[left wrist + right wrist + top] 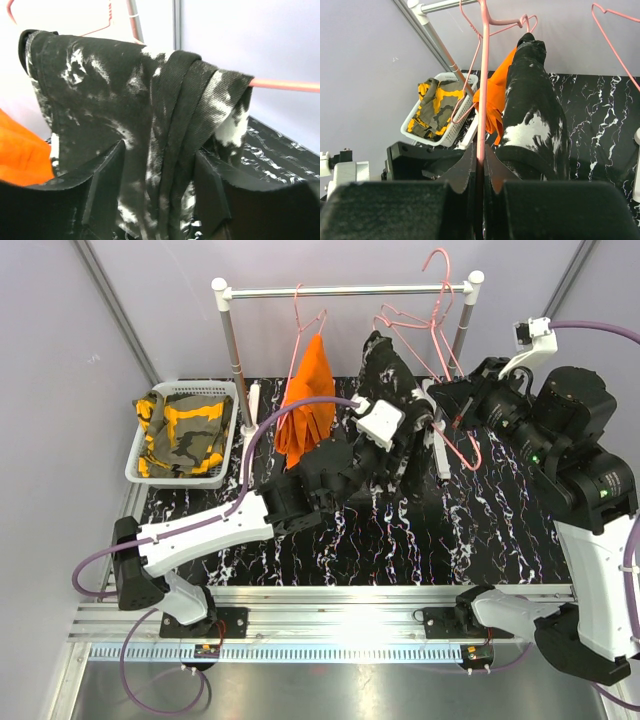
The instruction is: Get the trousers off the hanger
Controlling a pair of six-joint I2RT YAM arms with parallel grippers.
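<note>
The black white-speckled trousers (385, 375) hang folded over the bar of a pink hanger (462, 445). My right gripper (447, 415) is shut on that hanger's wire (483, 75), pinched between its fingertips (480, 165). My left gripper (385, 455) is open, one finger (107, 185) on each side of the hanging black cloth (125, 100). The orange trousers (305, 400) hang on another pink hanger on the rail, left of the black ones. The olive-green and yellow trousers (185, 430) lie in a white basket (232, 390).
The rack's metal rail (350, 290) crosses the back between two posts. Bare pink hangers (440, 290) hang at its right end. The basket stands at the back left against the wall. The table top is black marble pattern (480, 530).
</note>
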